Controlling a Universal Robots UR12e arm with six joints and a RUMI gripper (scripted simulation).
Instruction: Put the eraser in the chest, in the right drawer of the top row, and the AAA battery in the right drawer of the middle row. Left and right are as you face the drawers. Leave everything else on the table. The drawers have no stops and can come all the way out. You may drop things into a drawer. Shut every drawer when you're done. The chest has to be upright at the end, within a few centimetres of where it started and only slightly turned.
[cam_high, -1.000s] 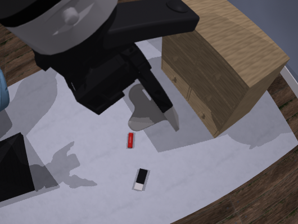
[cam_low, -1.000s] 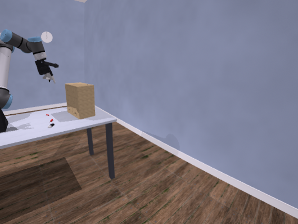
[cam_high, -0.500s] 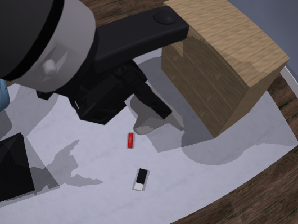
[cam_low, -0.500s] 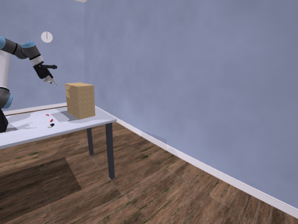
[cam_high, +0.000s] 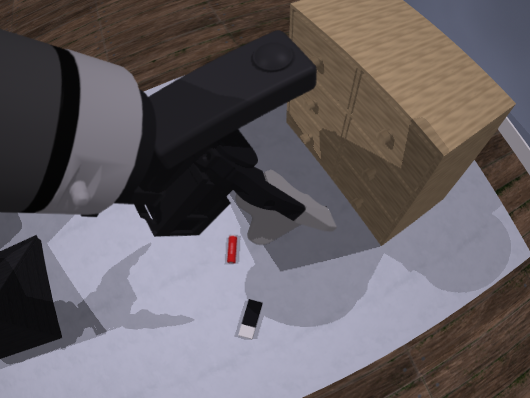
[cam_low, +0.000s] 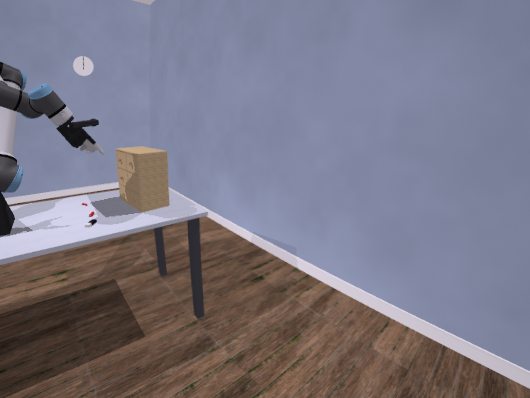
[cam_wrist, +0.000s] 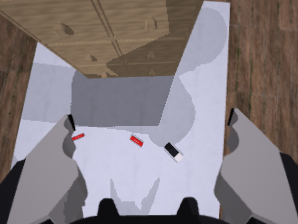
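Eraser (cam_high: 250, 319) (cam_low: 91, 223) (cam_wrist: 173, 152) in a black sleeve lies flat on the desk (cam_high: 175, 357) (cam_low: 50, 237) (cam_wrist: 200, 175), out in front of the chest (cam_high: 400, 65) (cam_low: 154, 177) (cam_wrist: 135, 35) and towards its right side as you face the drawers, with its bare white end pointing away from the chest. Two red batteries (cam_low: 91, 214) (cam_wrist: 136, 141) also lie in front of the chest, apart from each other and both further to its left than the eraser; I cannot tell which is the AAA one. The chest stands upright, and the drawer fronts in sight look shut. The pincer (cam_high: 300, 227) (cam_low: 98, 151) (cam_wrist: 150, 112) hangs above the desk in front of the chest, spread fully open, with nothing gripped between its two fingers

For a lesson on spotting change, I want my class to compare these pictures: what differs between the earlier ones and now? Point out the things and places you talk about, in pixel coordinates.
The open fingers (cam_high: 311, 211) (cam_low: 89, 146) moved toward the chest (cam_high: 410, 50) (cam_low: 154, 180) (cam_wrist: 135, 17) and slightly down, tilting more toward it. Shadows shifted across its front. Nothing was gripped or released. The chest, eraser (cam_high: 251, 317) (cam_low: 91, 223) (cam_wrist: 172, 150) and two red items (cam_high: 232, 249) (cam_low: 91, 214) (cam_low: 84, 204) (cam_wrist: 136, 141) (cam_wrist: 78, 136) stayed put.
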